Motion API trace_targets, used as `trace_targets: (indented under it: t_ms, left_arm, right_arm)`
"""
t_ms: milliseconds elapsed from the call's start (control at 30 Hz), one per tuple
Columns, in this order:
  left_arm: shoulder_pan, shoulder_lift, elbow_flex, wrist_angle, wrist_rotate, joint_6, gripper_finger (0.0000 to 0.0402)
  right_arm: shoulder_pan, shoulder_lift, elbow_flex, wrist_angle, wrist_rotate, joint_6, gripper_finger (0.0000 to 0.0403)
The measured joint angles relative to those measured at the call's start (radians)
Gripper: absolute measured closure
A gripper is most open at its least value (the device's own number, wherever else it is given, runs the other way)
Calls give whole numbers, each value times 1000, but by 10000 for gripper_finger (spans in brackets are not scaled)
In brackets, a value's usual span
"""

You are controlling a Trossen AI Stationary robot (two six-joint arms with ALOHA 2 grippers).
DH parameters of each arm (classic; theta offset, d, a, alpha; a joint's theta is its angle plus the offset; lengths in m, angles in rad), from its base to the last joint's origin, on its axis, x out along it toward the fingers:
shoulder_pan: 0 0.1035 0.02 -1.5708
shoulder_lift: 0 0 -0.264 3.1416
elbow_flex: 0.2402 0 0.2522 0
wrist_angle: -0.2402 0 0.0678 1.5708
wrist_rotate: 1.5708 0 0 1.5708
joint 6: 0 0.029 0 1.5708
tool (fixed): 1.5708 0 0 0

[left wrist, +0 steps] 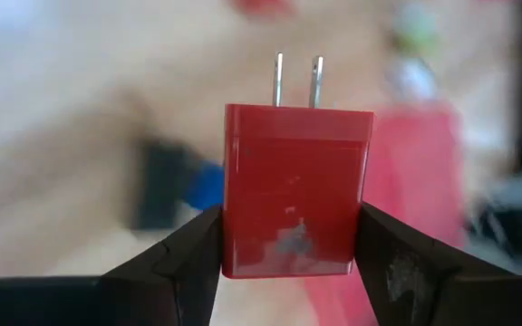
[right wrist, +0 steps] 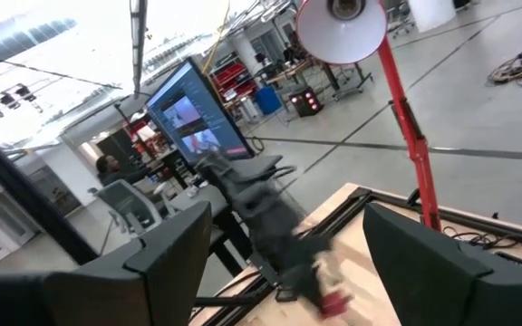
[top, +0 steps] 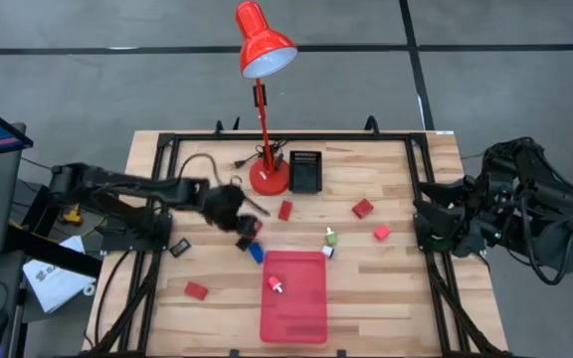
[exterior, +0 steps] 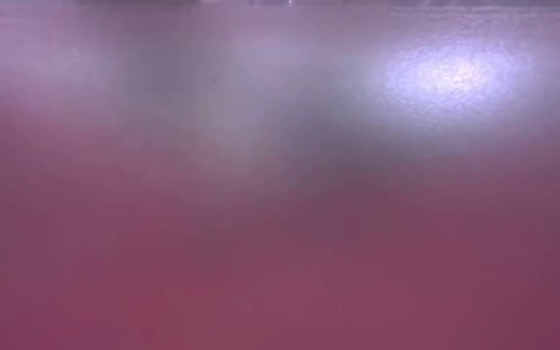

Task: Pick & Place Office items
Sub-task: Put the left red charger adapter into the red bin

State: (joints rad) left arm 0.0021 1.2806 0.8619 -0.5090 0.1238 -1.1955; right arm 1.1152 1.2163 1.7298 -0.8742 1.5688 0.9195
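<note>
My left gripper (top: pixel 246 227) is over the table's middle, just near of the lamp base (top: pixel 269 178), and is shut on a red plug-in charger block (left wrist: pixel 297 190) with two metal prongs (left wrist: pixel 296 80). Other small pieces lie flat on the wood. They include red blocks (top: pixel 286 210) (top: pixel 363 208) (top: pixel 196 290), a blue one (top: pixel 256 252), a white-green one (top: pixel 331 237) and a black one (top: pixel 179 249). One small piece (top: pixel 276 285) lies on the flat red tray (top: pixel 301 308). My right gripper (top: pixel 428 221) waits at the table's right edge, open (right wrist: pixel 288 272). My left gripper pinches the red charger block between its two fingers (left wrist: pixel 188 258), one on each side face at the block's rear half (left wrist: pixel 243 244). The prongs point straight away from the wrist, past the fingertips. The table shows only as a blur far behind the block, so it looks lifted clear.
A tall red desk lamp (top: pixel 264 45) stands at the far middle, with a black mesh holder (top: pixel 304 171) beside its base and cables (top: pixel 202 164) to the left. A black frame (top: pixel 421 199) borders the table. The low view shows only a pink blur.
</note>
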Motion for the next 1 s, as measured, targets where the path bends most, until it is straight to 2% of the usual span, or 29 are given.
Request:
trace_targets:
  t_ms: [133, 267, 500, 667, 800, 1000]
  left_arm:
    - [-136, 8, 0, 171, -43, -97, 195]
    - [-197, 113, 15, 367, -63, -112, 195]
    - [-247, 321, 136, 384, 16, 116, 195]
    - [-267, 360, 152, 369, 24, 293, 191]
    - [-257, 361, 153, 388, 26, 398, 154]
    - [-223, 338, 154, 389, 6, 449, 79]
  right_arm:
    - [-35, -3, 0, -5, 1, -2, 121]
    - [-54, -13, 0, -5, 2, -3, 121]
    - [-71, -14, 0, 27, 2, -3, 121]
    - [-68, -3, 0, 44, 0, -11, 121]
    - [-69, -1, 0, 44, -21, -12, 121]
    - [-61, -2, 0, 45, -35, -41, 121]
